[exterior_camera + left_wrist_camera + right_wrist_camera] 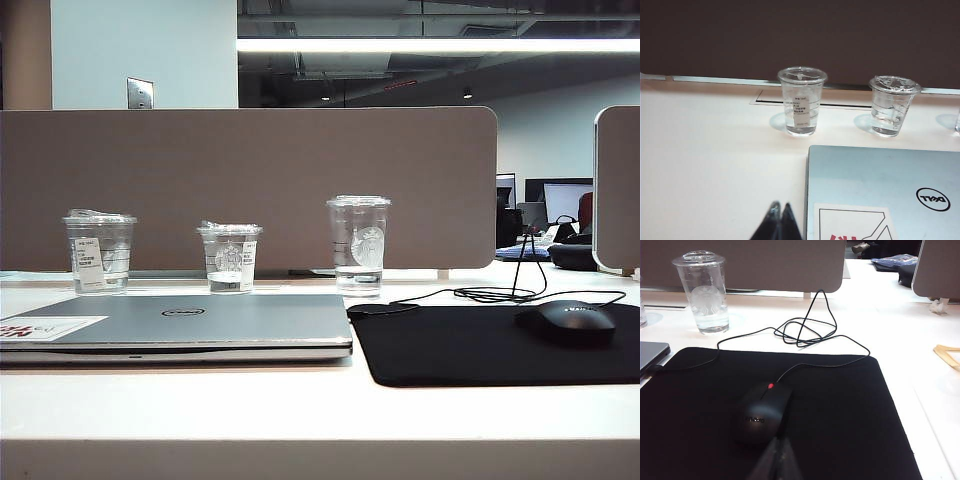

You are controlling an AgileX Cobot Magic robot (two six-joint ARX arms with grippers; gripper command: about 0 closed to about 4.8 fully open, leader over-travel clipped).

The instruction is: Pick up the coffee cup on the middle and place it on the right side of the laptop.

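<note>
The coffee cup [230,258] stands upright mid-row behind the laptop [180,328], between two other cups. My left end effector [779,220] and right end effector [778,456] are both pressed together, hanging back. I'd spread wide and approach low, avoiding the tall cup [358,245].

Coffee cup [230,258] upright, lidded, behind closed silver laptop [200,325], apart from it.

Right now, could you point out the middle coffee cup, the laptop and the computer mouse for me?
coffee cup [230,258]: exterior view, on its white label.
laptop [200,322]: exterior view, on the closed lid beside the round logo.
mouse [761,412]: right wrist view, on its black back.
</note>
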